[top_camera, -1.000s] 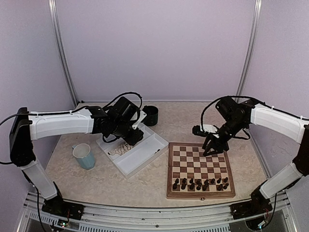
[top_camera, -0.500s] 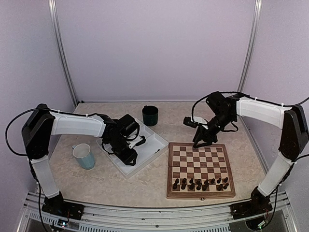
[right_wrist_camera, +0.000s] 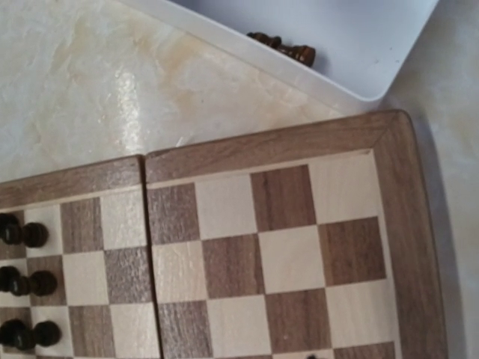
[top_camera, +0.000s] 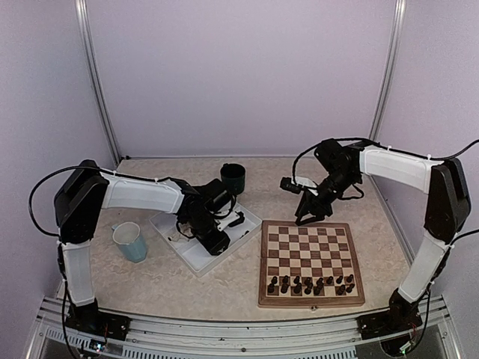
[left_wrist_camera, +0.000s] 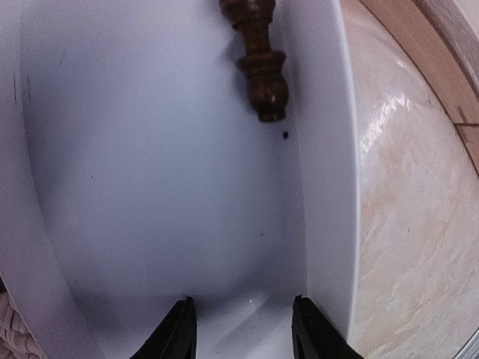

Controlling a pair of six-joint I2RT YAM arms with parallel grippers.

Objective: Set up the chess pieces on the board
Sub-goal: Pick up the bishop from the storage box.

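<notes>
The dark chess pieces (top_camera: 310,285) stand upright in two rows along the near edge of the board (top_camera: 311,247), on the side closest to the arms' bases. One more dark piece (left_wrist_camera: 258,63) is off the board. It lies on its side in the white tray (top_camera: 196,263), in the compartment nearer the board, close against the wall on the board's side.

The board lies flat on the worktop (top_camera: 224,292), right of centre. The tray sits just to the board's left, turned at an angle to it, with a strip of worktop between them.

The left gripper (left_wrist_camera: 243,333) is down inside the same compartment as the lying piece. Its fingers stand a moderate way apart, with only the tray's white floor between them. They hold nothing, and the lying piece is well ahead of the tips, untouched.

The right gripper (top_camera: 308,217) hangs over the board's far left corner, above the surface. Its wrist camera looks down on that corner and the end of the tray but does not take in the fingers. From above they are only a dark clump, so I cannot tell whether they are wide, narrow or holding something.

Farther left of the board, beyond the tray, a pale blue cup (top_camera: 131,241) stands upright on the worktop. A dark cup (top_camera: 233,178) stands behind the tray, to the board's far left.
</notes>
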